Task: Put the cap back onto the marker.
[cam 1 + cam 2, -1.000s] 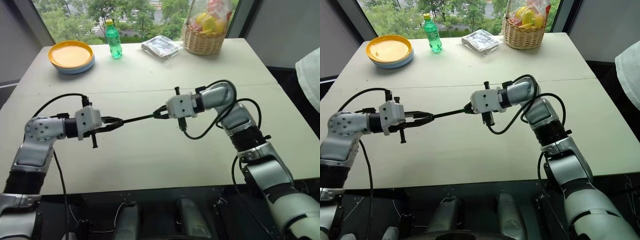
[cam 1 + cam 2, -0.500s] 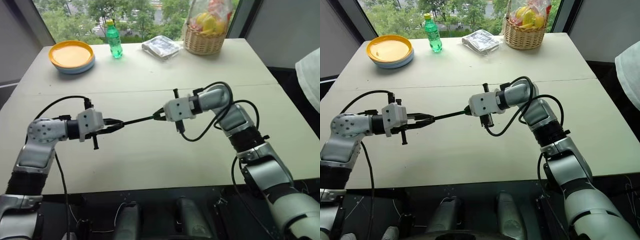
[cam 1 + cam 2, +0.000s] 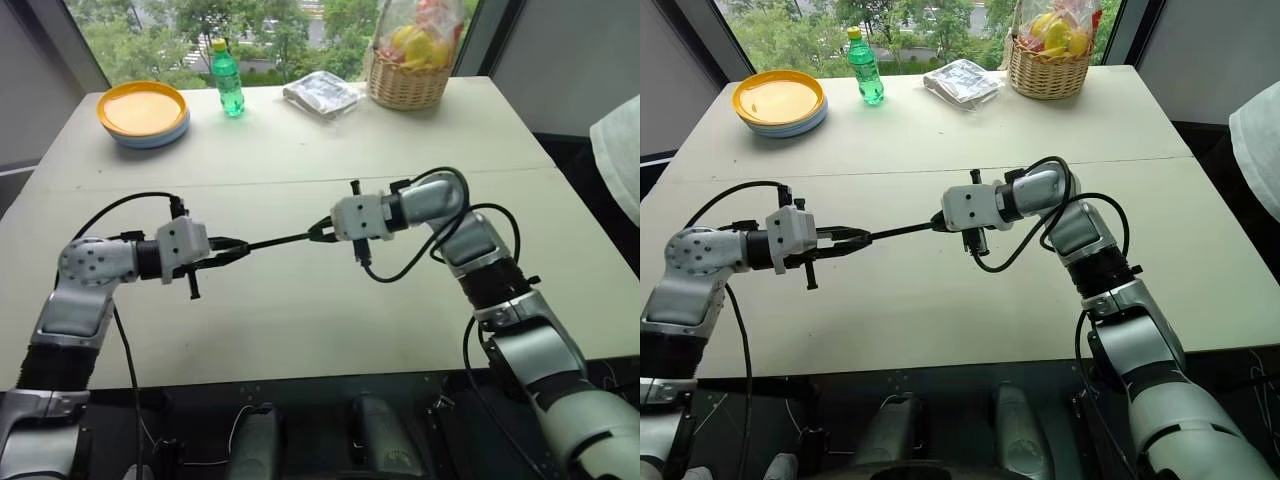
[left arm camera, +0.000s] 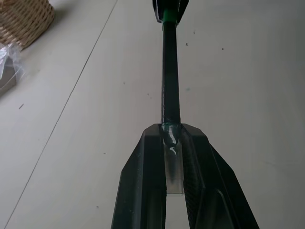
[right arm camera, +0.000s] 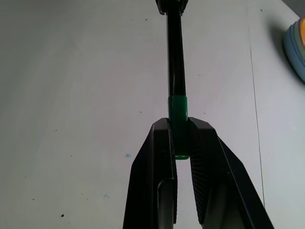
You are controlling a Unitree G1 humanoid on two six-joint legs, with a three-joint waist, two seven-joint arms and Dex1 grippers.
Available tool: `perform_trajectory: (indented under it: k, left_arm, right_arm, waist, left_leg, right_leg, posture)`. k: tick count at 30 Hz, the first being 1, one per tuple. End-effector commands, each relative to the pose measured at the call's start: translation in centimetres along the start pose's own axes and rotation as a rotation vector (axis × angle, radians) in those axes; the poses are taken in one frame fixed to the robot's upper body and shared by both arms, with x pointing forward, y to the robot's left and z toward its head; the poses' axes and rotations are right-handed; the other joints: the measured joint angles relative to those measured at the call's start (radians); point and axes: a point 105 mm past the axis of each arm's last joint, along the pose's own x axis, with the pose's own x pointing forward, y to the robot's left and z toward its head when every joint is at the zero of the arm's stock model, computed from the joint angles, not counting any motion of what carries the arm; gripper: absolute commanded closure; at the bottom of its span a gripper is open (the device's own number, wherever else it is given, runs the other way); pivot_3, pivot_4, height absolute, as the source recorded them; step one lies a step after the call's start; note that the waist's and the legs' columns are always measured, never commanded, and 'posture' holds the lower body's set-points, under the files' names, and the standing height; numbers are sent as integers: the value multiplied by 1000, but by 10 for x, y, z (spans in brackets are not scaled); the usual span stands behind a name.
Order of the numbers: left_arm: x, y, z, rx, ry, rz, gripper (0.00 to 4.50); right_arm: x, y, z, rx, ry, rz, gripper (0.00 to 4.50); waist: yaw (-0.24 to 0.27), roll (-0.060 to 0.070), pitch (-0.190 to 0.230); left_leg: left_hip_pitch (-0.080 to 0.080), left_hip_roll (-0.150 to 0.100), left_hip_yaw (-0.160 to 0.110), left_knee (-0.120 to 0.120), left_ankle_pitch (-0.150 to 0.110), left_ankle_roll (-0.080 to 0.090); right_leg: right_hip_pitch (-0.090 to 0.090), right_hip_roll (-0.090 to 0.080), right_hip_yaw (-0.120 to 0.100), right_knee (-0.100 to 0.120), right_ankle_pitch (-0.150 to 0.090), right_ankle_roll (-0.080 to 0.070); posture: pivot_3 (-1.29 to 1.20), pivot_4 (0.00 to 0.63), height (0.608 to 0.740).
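The marker [image 3: 278,240], a thin dark stick, hangs level above the table [image 3: 300,320], spanning the gap between my two grippers. My left gripper [image 3: 238,246] is shut on one end of it; in the left wrist view its fingers [image 4: 147,162] pinch a pale part of the marker [image 4: 170,81]. On the other end, my right gripper [image 3: 318,232] is shut on the small green cap [image 5: 179,108]. The cap sits in line with the dark barrel [image 5: 176,52] and touches it, its rear half held between the right fingers [image 5: 159,157].
Along the table's far edge stand a yellow plate [image 3: 143,110] on blue ones, a green drink bottle [image 3: 229,80], a clear wrapped packet [image 3: 320,93] and a wicker basket [image 3: 410,70]. A person's white sleeve [image 3: 622,140] shows at the right edge.
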Motion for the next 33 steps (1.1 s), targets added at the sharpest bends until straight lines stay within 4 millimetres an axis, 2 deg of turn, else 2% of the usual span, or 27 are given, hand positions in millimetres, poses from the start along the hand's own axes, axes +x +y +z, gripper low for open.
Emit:
perform_trajectory:
  k: [1,9,12,18,22,25,30,33]
  left_arm:
    - [4,7,33,84,-122,40,4500]
    - [-5,-7,21,80,-60,11,4500]
    - [-10,-12,18,65,-43,22,4500]
    - [-27,-24,14,17,-2,67,4500]
    - [-42,-34,11,-11,38,104,4500]
    - [-52,-32,11,-56,54,179,4500]
    - [-58,-25,10,-207,45,365,4500]
    - [-65,-25,5,-344,44,533,4500]
  right_arm:
    - [23,6,50,-126,-192,70,4460]
    - [12,0,24,-140,-92,62,4460]
    - [7,-3,14,-139,-57,55,3096]
    - [-6,-13,-6,-140,14,35,17]
    - [-14,-18,-15,-116,34,21,17]
    - [-19,-20,-15,-65,13,1,17]
    - [-22,-18,-14,39,-44,-48,17]
    - [-22,-10,-13,128,-83,-78,17]
  waist:
    - [-1,0,0]
    - [-1,0,0]
    - [-3,0,0]
    - [-1,0,0]
    - [-1,0,0]
    - [-1,0,0]
    - [1,0,0]
    - [1,0,0]
  left_leg:
    - [0,0,0,0,0,0]
    - [0,0,0,0,0,0]
    - [0,0,0,0,0,0]
    - [0,0,0,0,0,0]
    - [0,0,0,0,0,0]
    - [0,0,0,0,0,0]
    - [0,0,0,0,0,0]
    - [0,0,0,0,0,0]
  right_leg:
    - [0,0,0,0,0,0]
    - [0,0,0,0,0,0]
    - [0,0,0,0,0,0]
    - [0,-1,0,0,0,0]
    - [0,-1,0,0,0,0]
    - [0,-1,0,0,0,0]
    - [0,-1,0,0,0,0]
    - [0,-2,0,0,0,0]
  posture:
    - [0,150,740]
    - [0,150,740]
    - [0,150,740]
    - [0,150,740]
    - [0,150,740]
    - [0,150,740]
    - [0,150,740]
    - [0,150,740]
